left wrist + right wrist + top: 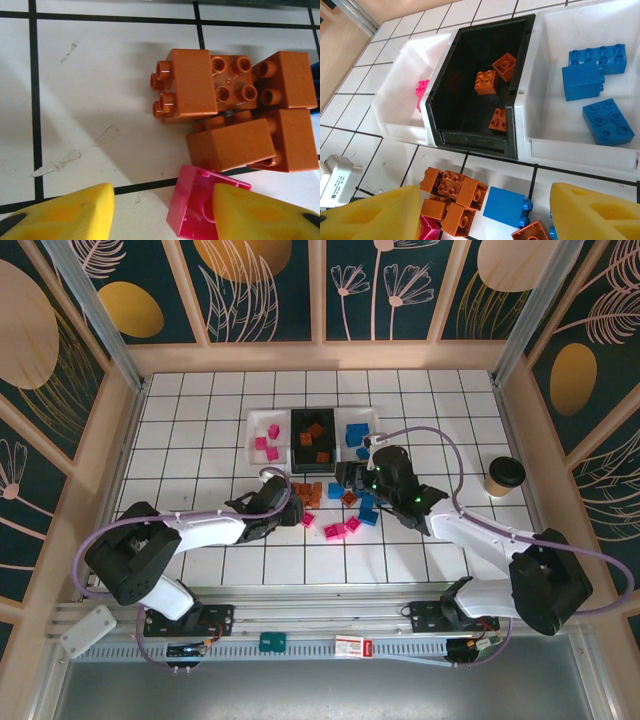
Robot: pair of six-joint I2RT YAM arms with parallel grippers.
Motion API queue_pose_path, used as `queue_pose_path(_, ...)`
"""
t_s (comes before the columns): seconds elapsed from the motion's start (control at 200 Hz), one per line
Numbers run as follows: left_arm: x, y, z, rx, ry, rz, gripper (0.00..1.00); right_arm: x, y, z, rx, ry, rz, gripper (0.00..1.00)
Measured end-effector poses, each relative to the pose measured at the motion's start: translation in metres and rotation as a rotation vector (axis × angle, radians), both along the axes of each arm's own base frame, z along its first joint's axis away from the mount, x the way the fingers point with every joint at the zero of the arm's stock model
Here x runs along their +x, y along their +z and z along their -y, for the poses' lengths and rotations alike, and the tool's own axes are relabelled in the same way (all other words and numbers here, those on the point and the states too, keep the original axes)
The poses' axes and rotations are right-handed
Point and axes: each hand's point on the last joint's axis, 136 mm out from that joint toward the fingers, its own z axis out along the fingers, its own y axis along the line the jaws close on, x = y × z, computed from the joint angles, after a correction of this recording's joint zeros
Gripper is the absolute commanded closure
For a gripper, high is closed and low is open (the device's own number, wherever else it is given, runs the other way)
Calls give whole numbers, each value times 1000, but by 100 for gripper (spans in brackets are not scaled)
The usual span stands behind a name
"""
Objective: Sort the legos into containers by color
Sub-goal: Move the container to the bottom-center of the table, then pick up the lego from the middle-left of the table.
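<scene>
Logged white tiled table. Found three rectangular plastic bins in a row at 12 o'clock of the loose pile: white bin at 9 o'clock with magenta bricks, black bin central with orange bricks, second white bin at 3 o'clock with blue bricks. Saw right gripper gaping, empty, above loose blue bricks at orange brick cluster's 3 o'clock. Saw left gripper spread, unclamped, straddling loose magenta plastic brick at cluster's 6 o'clock.

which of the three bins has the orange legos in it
The black bin in the middle: three orange legos lie inside. The left white bin holds pink legos, the right white bin blue legos.
</scene>
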Motion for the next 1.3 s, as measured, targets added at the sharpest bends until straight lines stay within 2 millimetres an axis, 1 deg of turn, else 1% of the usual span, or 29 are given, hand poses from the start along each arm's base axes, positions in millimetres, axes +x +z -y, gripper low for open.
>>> queue_pose_path(0.135, -2, -1, -5, 3, 14, 6, 50, -2, 9, 2, 14, -4, 21, 31)
queue_pose_path(0.245, -12, 1, -23, 17, 46, 7, 53, -3, 15, 5, 23, -11, 37, 31)
queue_pose_path(0.345, -25, 2, -41, 47, 70, 0, 52, -5, 14, 8, 22, -16, 39, 31)
queue_pose_path(0.435, -33, 9, -51, 56, 79, -4, 41, -6, 10, 9, 17, -16, 33, 31)
queue_pose_path(0.501, -34, 20, -51, 38, 78, 15, 32, -7, 8, 10, 14, -16, 29, 31)
queue_pose_path(0.561, -32, 35, -49, 13, 70, 44, 24, -7, 7, 10, 12, -16, 27, 31)
queue_pose_path(0.641, -27, 51, -43, -12, 57, 77, 21, -8, 6, 10, 12, -16, 26, 31)
queue_pose_path(0.701, -23, 53, -40, -9, 49, 83, 20, -8, 6, 10, 13, -17, 23, 31)
queue_pose_path(0.746, -22, 49, -38, 3, 41, 74, 19, -8, 5, 11, 12, -18, 22, 31)
queue_pose_path(0.906, -26, 17, -37, 70, 8, -1, 17, -10, 4, 12, 14, -19, 19, 31)
queue_pose_path(1.041, -25, 12, -31, 65, -22, -6, 19, -12, 7, 14, 26, -23, 23, 31)
queue_pose_path(1.116, -23, 8, -27, 61, -38, -6, 23, -13, 10, 14, 33, -25, 26, 31)
queue_pose_path(1.256, -25, -11, -27, 100, -57, -42, 37, -13, 13, 15, 40, -27, 30, 31)
queue_pose_path(1.296, -24, -13, -28, 118, -56, -38, 40, -14, 13, 16, 40, -29, 30, 31)
